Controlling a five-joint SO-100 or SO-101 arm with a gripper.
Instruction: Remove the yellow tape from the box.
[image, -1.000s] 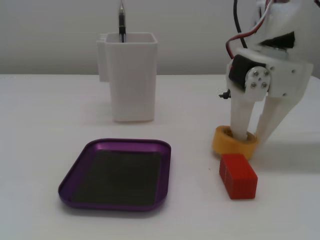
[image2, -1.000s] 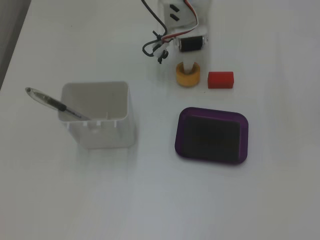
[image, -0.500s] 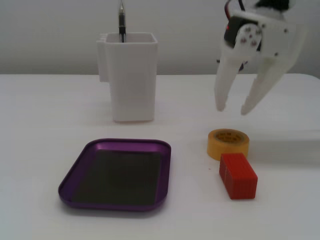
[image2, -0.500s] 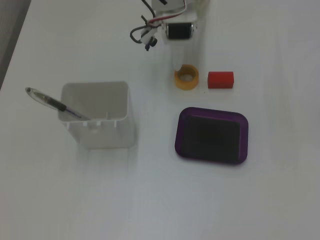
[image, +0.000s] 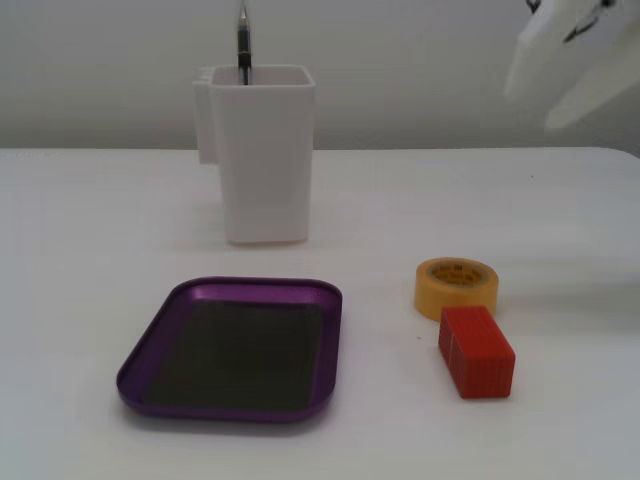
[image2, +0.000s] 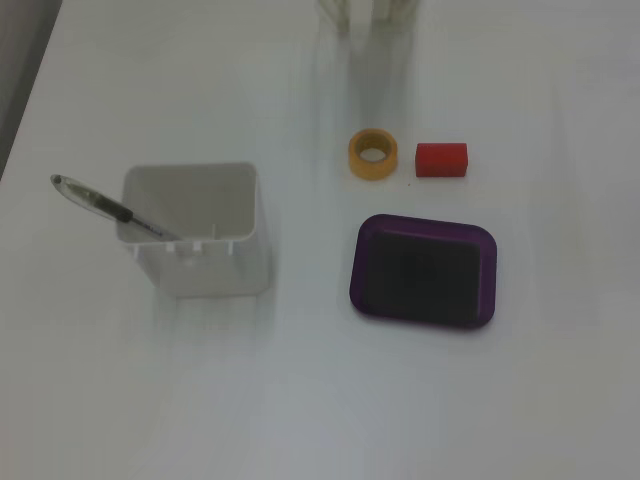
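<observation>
The yellow tape (image: 456, 286) lies flat on the white table, to the right of the purple box (image: 135, 362) and apart from it. It also shows in the other fixed view (image2: 372, 153), above the box (image2: 425, 222). The box's dark bottom is bare. My white gripper (image: 535, 103) hangs blurred in the air at the top right, well above and behind the tape. Its two fingers stand apart with nothing between them. In a fixed view only a pale blur of the arm (image2: 365, 10) shows at the top edge.
A red block (image: 476, 351) lies just in front of the tape, nearly touching it, and shows beside the tape from above (image2: 441, 159). A tall white container (image: 262, 150) with a pen (image: 242, 45) in it stands behind the box (image2: 195, 230).
</observation>
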